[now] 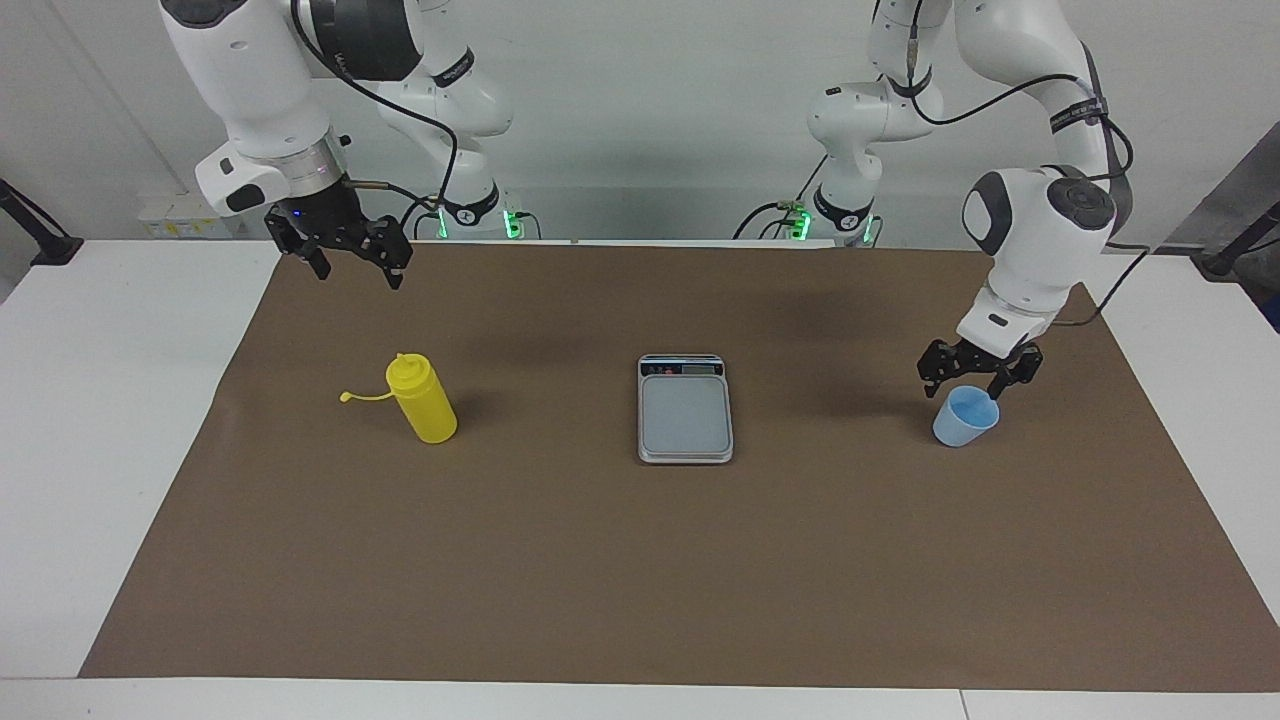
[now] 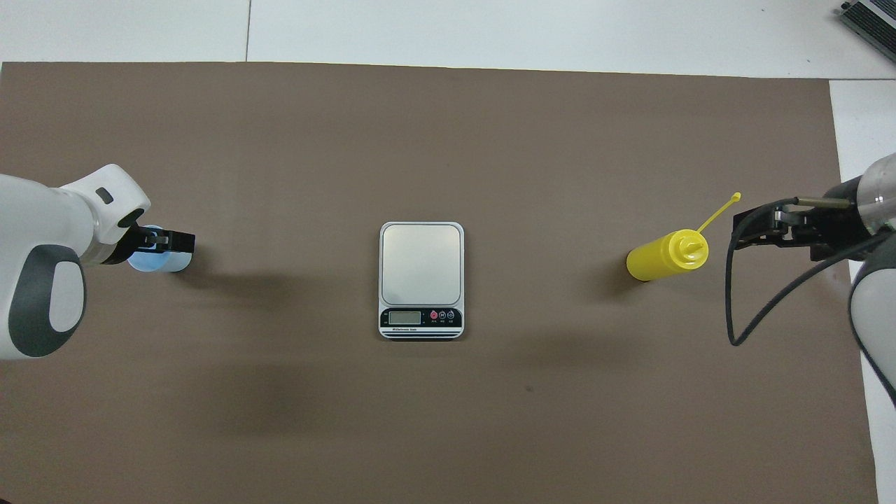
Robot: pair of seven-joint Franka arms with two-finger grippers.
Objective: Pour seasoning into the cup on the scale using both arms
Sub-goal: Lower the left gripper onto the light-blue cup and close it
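The light-blue cup (image 1: pixel 966 418) (image 2: pixel 158 260) stands upright on the brown mat toward the left arm's end of the table. My left gripper (image 1: pixel 968 386) (image 2: pixel 165 242) hangs open just over its rim and holds nothing. The silver-grey scale (image 1: pixel 685 410) (image 2: pixel 421 269) lies at the mat's middle with a bare plate, its display strip toward the robots. The yellow seasoning bottle (image 1: pixel 424 400) (image 2: pixel 663 255) stands toward the right arm's end, its cap strap sticking out sideways. My right gripper (image 1: pixel 360 272) (image 2: pixel 743 228) waits open, high over the mat's edge beside the bottle.
A brown mat (image 1: pixel 640 580) covers most of the white table (image 1: pixel 110 400). The right arm's black cable (image 2: pixel 742 308) loops down beside the bottle in the overhead view. Nothing else stands on the mat.
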